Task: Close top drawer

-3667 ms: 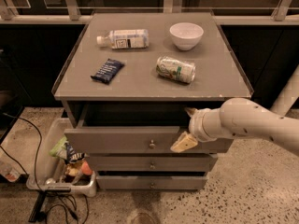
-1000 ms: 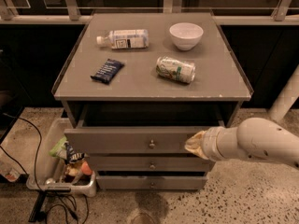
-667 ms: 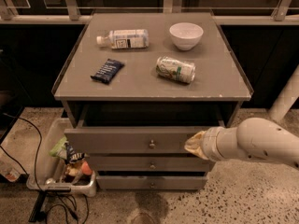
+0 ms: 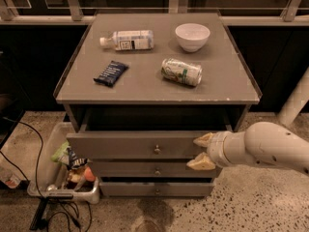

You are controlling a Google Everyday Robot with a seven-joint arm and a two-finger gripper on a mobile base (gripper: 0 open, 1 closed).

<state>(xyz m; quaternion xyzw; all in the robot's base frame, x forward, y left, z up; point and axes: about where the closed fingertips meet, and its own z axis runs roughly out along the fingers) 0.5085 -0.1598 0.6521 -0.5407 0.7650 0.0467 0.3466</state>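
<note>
The top drawer (image 4: 125,145) stood pulled partway out of the grey cabinet (image 4: 145,88), directly beneath the cabinet's top, with its round knob (image 4: 157,150) at the centre of its front. The gripper (image 4: 202,151) was positioned at the right end of that drawer front, on the cabinet's right side, with its two fingers spread apart and nothing between them. The cabinet's top carried a plastic bottle (image 4: 126,40) on its side, a white bowl (image 4: 192,36), a dented can (image 4: 181,72) and a dark snack packet (image 4: 111,73).
</note>
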